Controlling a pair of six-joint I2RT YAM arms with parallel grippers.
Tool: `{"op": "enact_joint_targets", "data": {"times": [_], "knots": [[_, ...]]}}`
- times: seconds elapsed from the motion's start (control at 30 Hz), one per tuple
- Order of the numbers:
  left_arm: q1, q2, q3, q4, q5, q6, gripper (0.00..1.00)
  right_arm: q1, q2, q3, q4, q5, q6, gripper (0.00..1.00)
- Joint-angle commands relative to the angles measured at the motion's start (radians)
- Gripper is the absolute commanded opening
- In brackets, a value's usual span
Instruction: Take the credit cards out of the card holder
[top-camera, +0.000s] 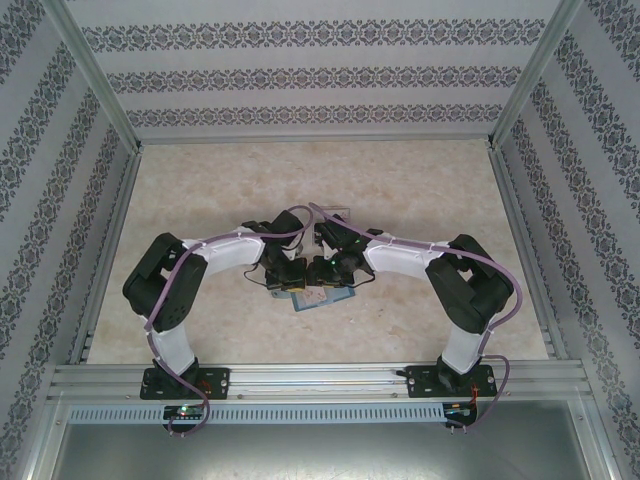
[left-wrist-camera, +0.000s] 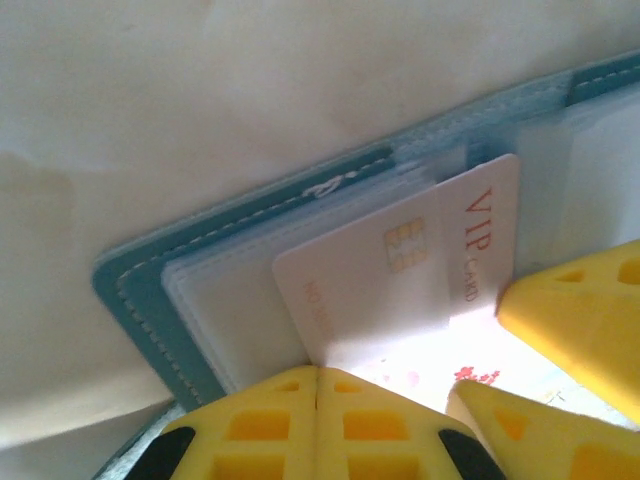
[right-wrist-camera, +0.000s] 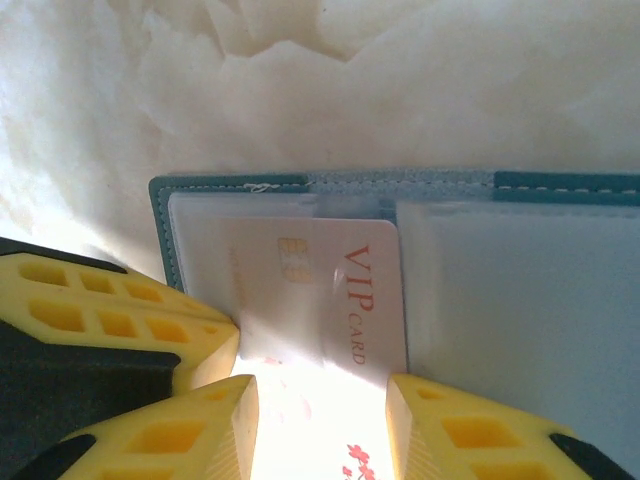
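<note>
right wrist: card (right-wrist-camera: 330, 290) between tool (right-wrist-camera: 318, 400) fingers

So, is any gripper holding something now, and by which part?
Nothing seems held. The right gripper stands open over the near end of the VIP card, which sticks out of the card holder; the left gripper is shut, empty.

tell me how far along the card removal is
Done: the card holder lies open on the table. In hand: a white VIP card sticks partway out of its clear pocket, with the right pincer open over its free end and the left pincer shut at the holder's edge. Left: that card is not yet fully out, and whether other pockets hold cards I cannot tell.
</note>
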Motion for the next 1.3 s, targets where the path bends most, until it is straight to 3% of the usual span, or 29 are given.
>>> {"op": "enact_joint_targets", "data": {"times": [0.0, 0.4, 0.6, 1.27], "knots": [[-0.01, 0.045, 0.004, -0.052, -0.024, 0.03, 0.04, -0.012, -0.017, 0.008, -0.026, 0.02, -0.012, 0.39], [-0.012, 0.05, 0.012, -0.112, -0.08, 0.055, 0.04, -0.013, -0.008, 0.008, -0.081, 0.082, -0.035, 0.39], [-0.013, 0.053, 0.013, -0.114, -0.079, 0.057, 0.04, -0.015, -0.024, 0.003, -0.041, 0.034, -0.026, 0.4], [-0.012, 0.06, 0.024, -0.117, -0.08, 0.062, 0.04, -0.03, -0.024, -0.008, -0.046, 0.05, -0.027, 0.41]]}}
